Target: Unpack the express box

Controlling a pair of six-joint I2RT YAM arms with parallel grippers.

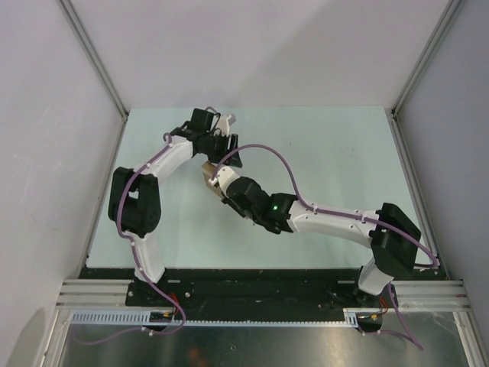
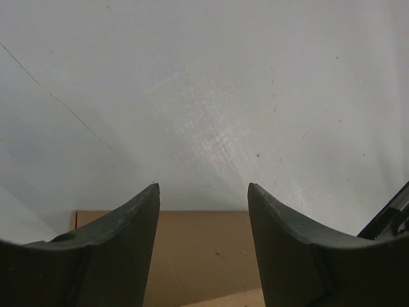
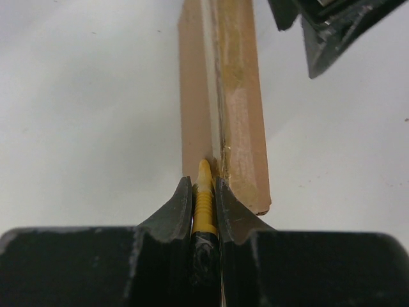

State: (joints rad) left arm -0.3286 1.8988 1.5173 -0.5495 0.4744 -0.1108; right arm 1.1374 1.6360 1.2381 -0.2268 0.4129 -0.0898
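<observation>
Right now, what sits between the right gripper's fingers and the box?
A yellow knife, clamped in the right gripper, its tip at the seam of the box. The right wrist view shows this.

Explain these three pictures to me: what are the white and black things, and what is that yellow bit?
They are two robot arms bolted to a table, each ending in a two-finger gripper. One picture looks down from above; the other two come from cameras on the wrists. A small brown cardboard box lies between the arms. The right gripper is shut on a yellow knife, its tip at the box's seam. The left gripper is open, with the box just below its fingers; I cannot tell if it touches.
</observation>
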